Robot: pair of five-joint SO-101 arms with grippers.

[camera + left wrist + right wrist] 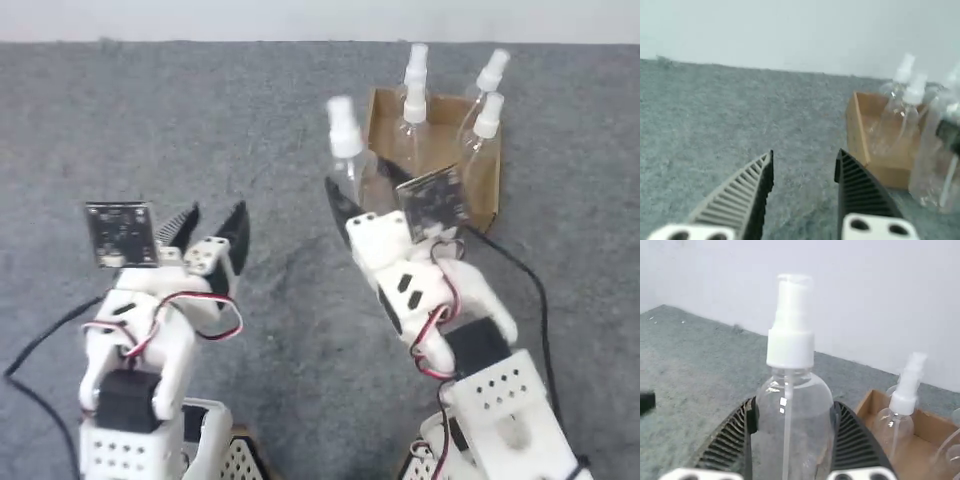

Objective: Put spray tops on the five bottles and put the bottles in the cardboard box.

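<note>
ROOM: wide stretch of surface [200,120] ahead of the parted left claw [215,210], reaching across to the cardboard box [487,190] | BLOCKS: four capped bottles [414,105] upright inside the box, crowding its far part | bottle [345,140] clamped in right claw [793,407], upright just beside the box wall nearer the left arm | PASSAGE: surface between the two arms.

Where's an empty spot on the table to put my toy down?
The wide grey mat beyond the left jaws is bare, and so is the strip between the arms. It's crowded at the cardboard box: four bottles stand inside, and the right jaws hold a fifth bottle beside it.
</note>
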